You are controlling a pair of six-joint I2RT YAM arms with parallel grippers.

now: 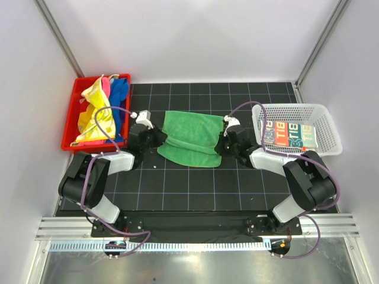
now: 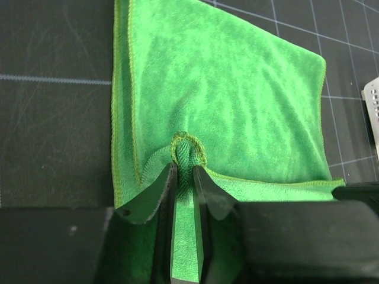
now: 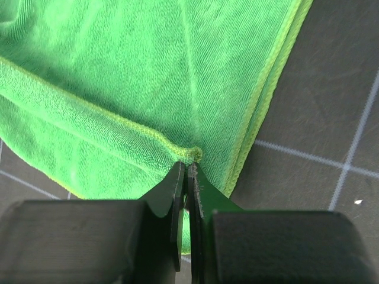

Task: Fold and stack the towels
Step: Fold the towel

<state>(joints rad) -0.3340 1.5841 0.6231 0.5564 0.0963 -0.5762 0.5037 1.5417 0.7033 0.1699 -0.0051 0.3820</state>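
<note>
Green towel (image 1: 190,139): lies on the dark gridded worktop (image 1: 189,189), midway between the left and right edges and toward the far edge, with a layer doubled over along its near side.
Left claw (image 1: 159,139): pressed together, pinching a small bunch of hem on the towel's left side.
Right claw (image 1: 221,144): closed tight on a nip of hem on the towel's right side.
Red bin (image 1: 71,127): far left corner, holding a yellow towel (image 1: 92,118), a pink-red towel (image 1: 106,89) and a blue towel (image 1: 120,97), all crumpled together.
Mesh basket (image 1: 331,127): by the right edge near the far corner, with a white lettered towel (image 1: 290,134) lying flat inside.
</note>
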